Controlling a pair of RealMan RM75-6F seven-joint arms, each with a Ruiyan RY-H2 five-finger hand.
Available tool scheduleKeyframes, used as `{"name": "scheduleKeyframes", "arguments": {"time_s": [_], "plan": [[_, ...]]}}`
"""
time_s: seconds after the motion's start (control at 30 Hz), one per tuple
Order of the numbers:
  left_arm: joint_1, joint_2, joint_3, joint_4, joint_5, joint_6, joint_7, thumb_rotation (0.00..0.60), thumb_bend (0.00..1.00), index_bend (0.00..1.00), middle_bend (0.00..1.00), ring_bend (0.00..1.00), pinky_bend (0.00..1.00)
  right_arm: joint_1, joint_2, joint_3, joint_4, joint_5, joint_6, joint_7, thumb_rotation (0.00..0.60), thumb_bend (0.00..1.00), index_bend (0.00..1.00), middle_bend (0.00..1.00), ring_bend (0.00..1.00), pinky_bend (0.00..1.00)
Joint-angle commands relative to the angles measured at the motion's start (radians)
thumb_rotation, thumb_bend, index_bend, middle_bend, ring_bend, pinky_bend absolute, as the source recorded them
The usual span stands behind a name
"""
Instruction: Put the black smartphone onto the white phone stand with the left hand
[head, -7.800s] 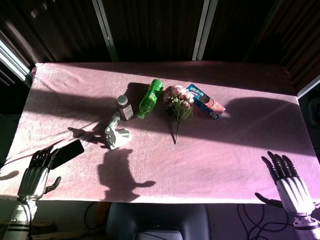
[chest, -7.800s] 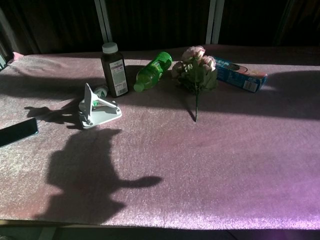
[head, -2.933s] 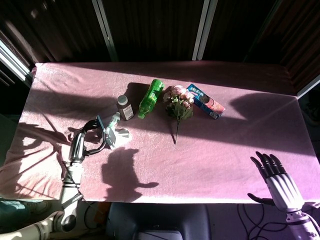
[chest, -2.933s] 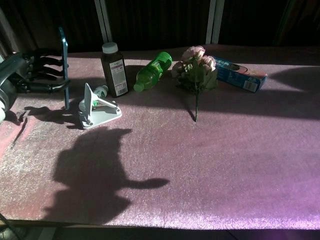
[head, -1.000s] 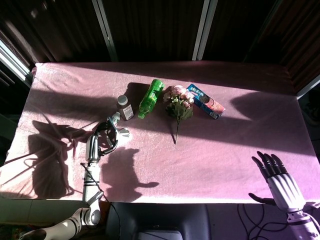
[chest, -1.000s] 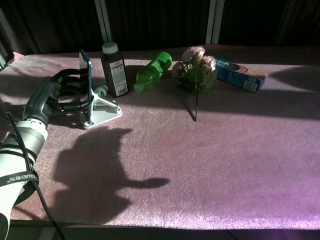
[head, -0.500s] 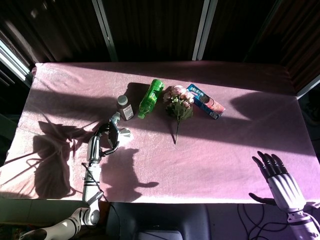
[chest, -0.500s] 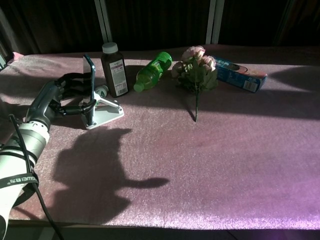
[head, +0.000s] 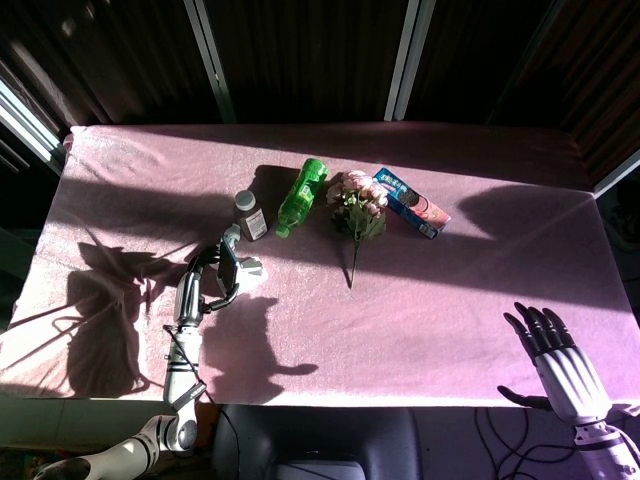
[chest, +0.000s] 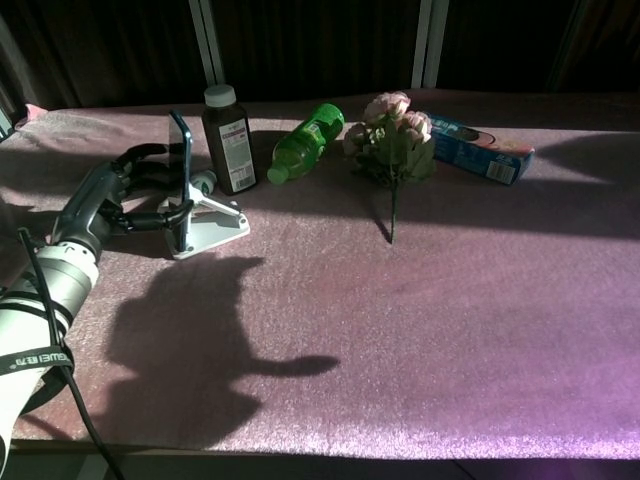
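While gripped, smartphone on stand

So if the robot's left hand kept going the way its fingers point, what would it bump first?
The left hand already holds the black smartphone; further on, it would probably push the white phone stand.

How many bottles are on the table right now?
2. A brown bottle with a white cap stands upright just behind the white phone stand; a green bottle lies on its side beside it, next to the flower bunch. None seem hidden.
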Motion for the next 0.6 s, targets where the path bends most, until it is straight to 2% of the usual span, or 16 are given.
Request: {"name": "scheduleKeyframes", "arguments": {"time_s": [0.03,0.2,0.33,0.5,0.6], "plan": [[0.001,0.003,-0.001,-0.009,-0.001,0.001,0.008,0.600,0.33,0.10,0.27,0.21,0.10,-0.001,0.000,0.000,0.000,-0.001,0.002,0.001,0.600,0.13,0.00,0.00,0.00,0.00],[0.004,0.010,0.006,-0.024,0.011,0.017,0.015,0.600,0.31,0.00,0.12,0.10,0.09,-0.001,0.000,0.000,0.002,-0.001,0.002,0.003,0.600,0.13,0.00,0.00,0.00,0.00],[0.008,0.022,0.017,-0.042,0.029,0.037,0.018,0.600,0.29,0.00,0.00,0.01,0.06,-0.001,0.000,0.000,0.002,-0.002,0.004,0.003,0.600,0.13,0.00,0.00,0.00,0.00],[0.026,0.060,0.041,-0.107,0.060,0.069,0.032,0.600,0.29,0.00,0.00,0.00,0.04,-0.002,0.000,0.000,0.002,-0.002,0.005,0.002,0.600,0.13,0.00,0.00,0.00,0.00],[0.056,0.125,0.079,-0.175,0.115,0.135,0.057,0.600,0.29,0.00,0.00,0.00,0.01,-0.002,0.001,0.000,0.002,-0.003,0.006,0.005,0.600,0.13,0.00,0.00,0.00,0.00]]}}
